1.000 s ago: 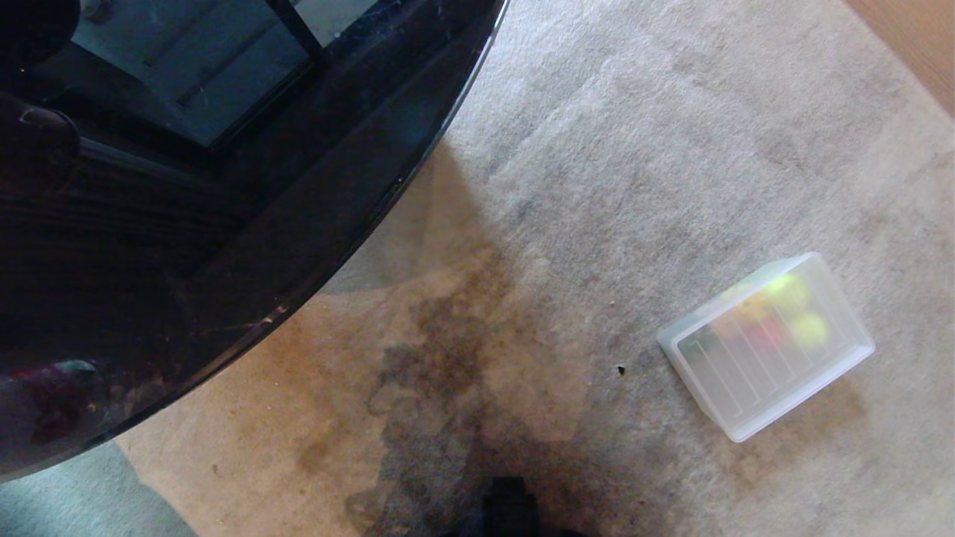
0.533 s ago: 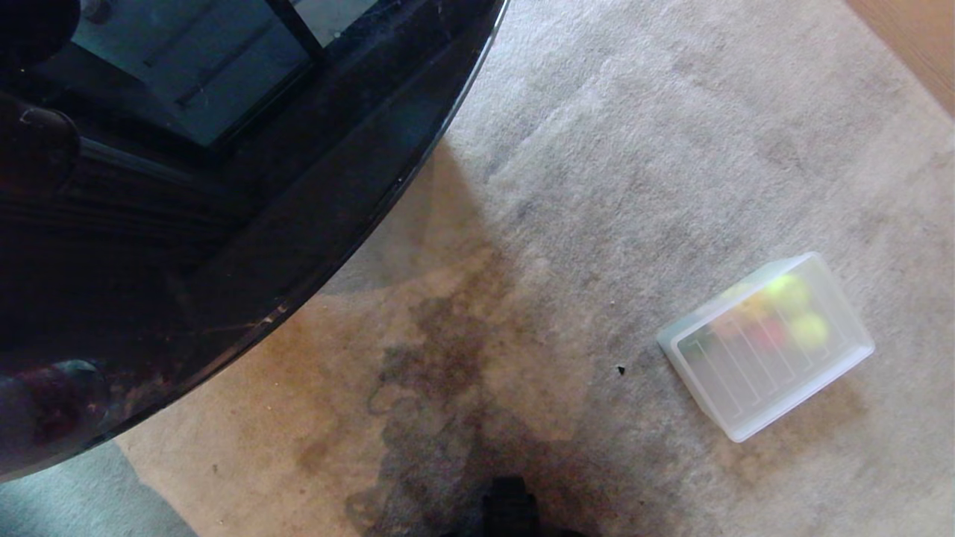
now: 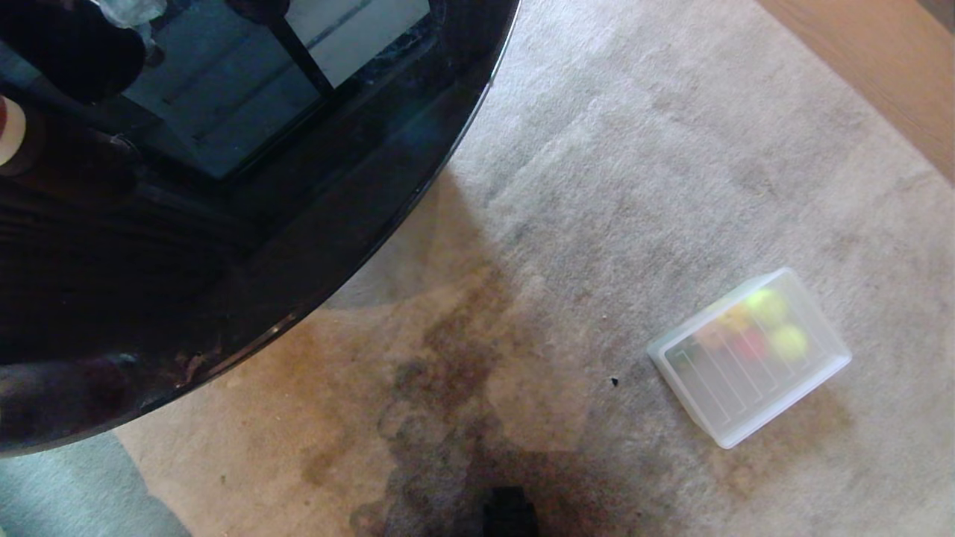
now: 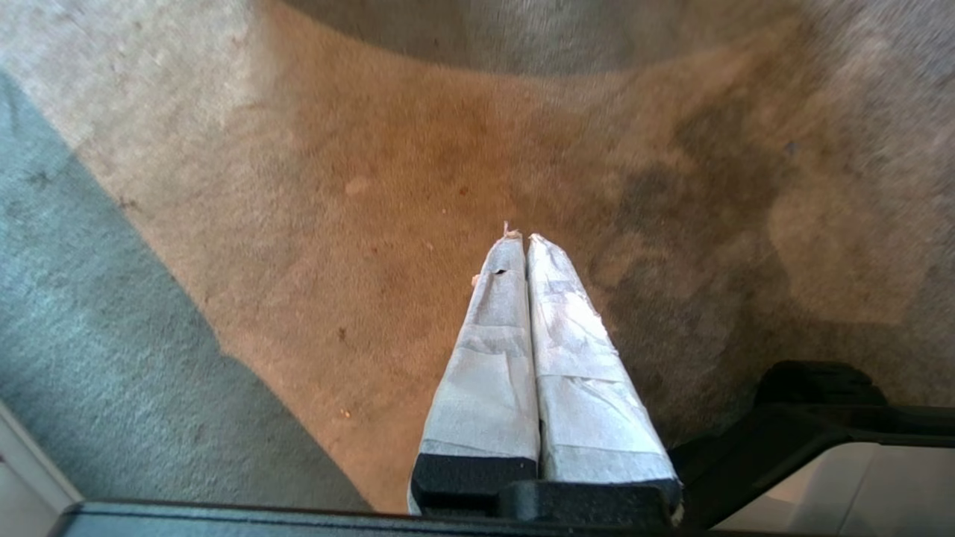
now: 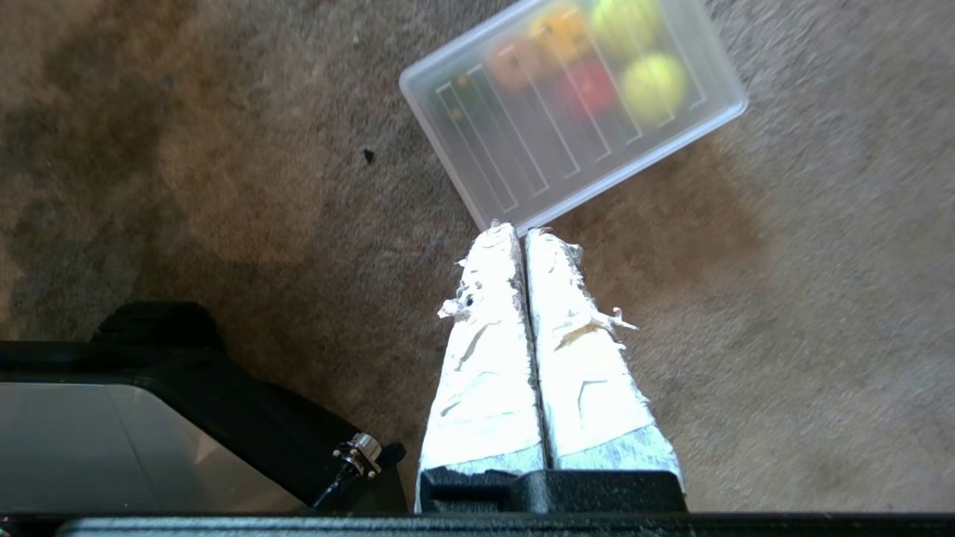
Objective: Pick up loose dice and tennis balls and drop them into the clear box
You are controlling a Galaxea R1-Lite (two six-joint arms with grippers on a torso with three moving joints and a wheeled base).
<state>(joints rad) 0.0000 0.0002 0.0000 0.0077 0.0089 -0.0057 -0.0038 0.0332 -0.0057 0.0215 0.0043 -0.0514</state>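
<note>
The clear box (image 3: 677,389) lies on the carpet at the right, with its ribbed translucent lid (image 3: 735,384) on top. Through the lid show two tennis balls (image 3: 767,304) (image 3: 789,341) and a red die (image 3: 750,344). In the right wrist view the box (image 5: 448,145) holds the balls (image 5: 653,86), the red die (image 5: 589,86), an orange-tan die (image 5: 515,63), a yellow die (image 5: 559,30) and a dark green die (image 5: 459,101). My right gripper (image 5: 520,230) hangs shut and empty above the carpet near one box corner. My left gripper (image 4: 522,237) hangs shut over bare carpet. Neither gripper shows in the head view.
A glossy black round table (image 3: 298,224) fills the left and top left. Dark stains mark the carpet (image 3: 448,373) in front of my base (image 3: 511,514). A wooden floor strip (image 3: 880,74) runs past the carpet's far right edge. A small dark speck (image 3: 614,381) lies left of the box.
The whole head picture has shifted, so the camera has moved; more of the table and wooden floor shows. The box and both grippers have kept still.
</note>
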